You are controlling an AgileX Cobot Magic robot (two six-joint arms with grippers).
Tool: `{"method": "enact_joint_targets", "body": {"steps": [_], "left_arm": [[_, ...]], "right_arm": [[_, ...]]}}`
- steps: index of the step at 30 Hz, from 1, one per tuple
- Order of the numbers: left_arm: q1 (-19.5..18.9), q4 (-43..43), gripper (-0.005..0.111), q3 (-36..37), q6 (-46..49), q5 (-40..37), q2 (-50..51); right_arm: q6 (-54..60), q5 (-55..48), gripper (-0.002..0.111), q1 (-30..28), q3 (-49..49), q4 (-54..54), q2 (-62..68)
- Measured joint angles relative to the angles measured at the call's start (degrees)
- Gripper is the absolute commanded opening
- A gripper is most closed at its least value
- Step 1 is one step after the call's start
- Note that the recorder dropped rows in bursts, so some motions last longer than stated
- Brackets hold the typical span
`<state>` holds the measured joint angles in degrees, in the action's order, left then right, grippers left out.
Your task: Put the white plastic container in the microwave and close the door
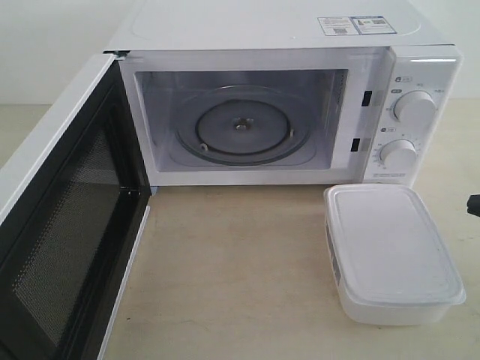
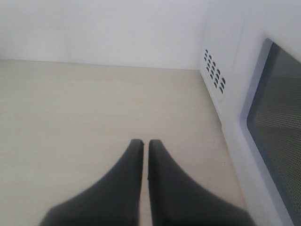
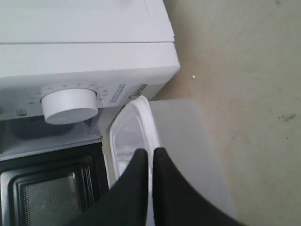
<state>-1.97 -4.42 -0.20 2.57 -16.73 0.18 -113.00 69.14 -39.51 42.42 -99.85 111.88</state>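
Observation:
The white microwave (image 1: 262,30) stands at the back with its door (image 1: 60,225) swung wide to the left, black mesh face showing. Its glass turntable (image 1: 241,127) is bare. The white plastic container (image 1: 394,255), lid on, sits on the table in front of the knob panel. Only a dark bit of my right arm (image 1: 474,204) shows at the right edge, just beyond the container. In the right wrist view my right gripper (image 3: 150,150) is shut, hovering over the container's (image 3: 134,132) rim. My left gripper (image 2: 141,141) is shut over bare table beside the door's window (image 2: 277,132).
Two round knobs (image 1: 414,106) sit on the right panel. The open door blocks the left side of the table (image 1: 240,270). The microwave's side vents (image 2: 214,73) face the left gripper. A white wall stands behind.

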Motion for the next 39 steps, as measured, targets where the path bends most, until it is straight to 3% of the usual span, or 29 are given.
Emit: {"method": "enact_joint_targets", "body": {"steps": [6, 16, 20, 26, 32, 39], "left_arm": [[0.00, 0.00, 0.004, 0.00, 0.00, 0.00, 0.00], [0.00, 0.00, 0.004, 0.00, 0.00, 0.00, 0.00], [0.00, 0.00, 0.004, 0.00, 0.00, 0.00, 0.00], [0.00, 0.00, 0.004, 0.00, 0.00, 0.00, 0.00], [0.00, 0.00, 0.004, 0.00, 0.00, 0.00, 0.00], [0.00, 0.00, 0.004, 0.00, 0.00, 0.00, 0.00]], "right_arm": [[3.58, 0.36, 0.000, 1.71, 0.00, 0.00, 0.00], [3.48, 0.59, 0.000, 10.98, 0.00, 0.00, -0.70], [3.23, 0.59, 0.000, 11.97, 0.86, 0.00, -0.70], [1.82, 0.59, 0.000, 11.24, 2.83, -0.03, -2.50], [-0.77, -1.65, 0.000, 3.92, 3.24, -0.03, -4.74], [-2.56, -9.26, 0.000, 3.95, -1.46, -0.05, -4.74]]}}
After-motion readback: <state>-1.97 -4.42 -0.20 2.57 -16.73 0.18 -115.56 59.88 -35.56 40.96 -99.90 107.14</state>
